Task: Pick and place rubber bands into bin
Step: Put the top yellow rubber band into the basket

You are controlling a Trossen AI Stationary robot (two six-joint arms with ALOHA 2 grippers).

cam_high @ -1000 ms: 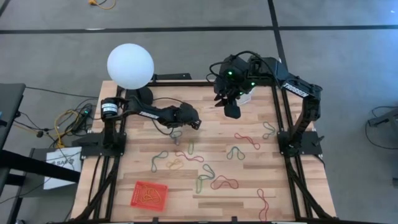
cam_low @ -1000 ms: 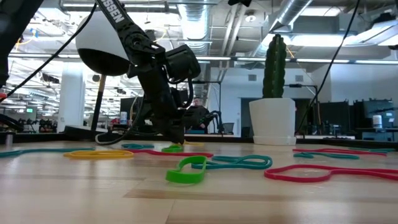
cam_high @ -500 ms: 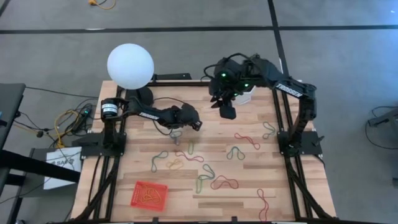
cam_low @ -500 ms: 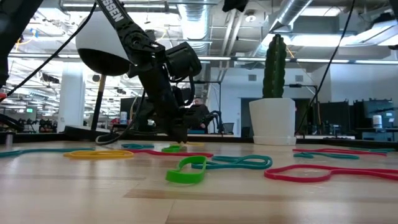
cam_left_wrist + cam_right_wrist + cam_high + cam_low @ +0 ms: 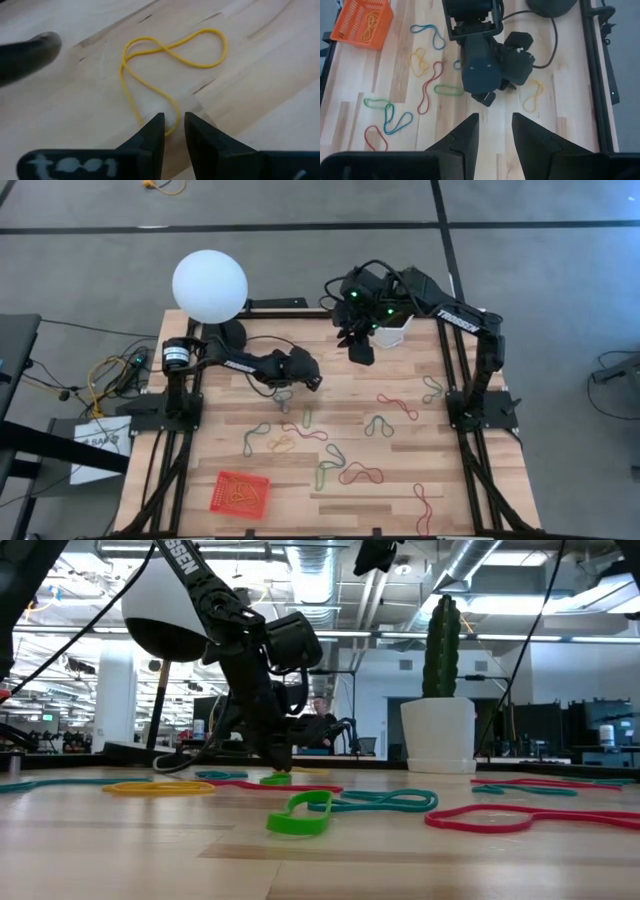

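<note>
Lying flat on the wooden table (image 5: pixel 400 480), a yellow rubber band (image 5: pixel 165 65) forms a twisted loop whose near end runs between the tips of the left gripper (image 5: pixel 173 131). That gripper's fingers (image 5: pixel 152 135) stand a narrow gap apart, tips down at the wood, straddling the strand without pinching it shut; whether they actually grip it cannot be told.

Other rubber bands (image 5: pixel 360 473), red, green, grey-blue and tan, lie scattered on the boards beyond the left fingers, toward the table's middle and near edge.

Bin (image 5: pixel 240 494): orange-red mesh basket, well apart from both grippers at the near left corner, with a yellow band inside it.

Right gripper (image 5: pixel 492 131): raised above the table's far edge, fingers released and spread, nothing between them, looking down on the left arm's wrist.

White cactus pot (image 5: pixel 438 735): far edge, beneath the right arm.

White globe lamp (image 5: pixel 209 286): far left corner.
</note>
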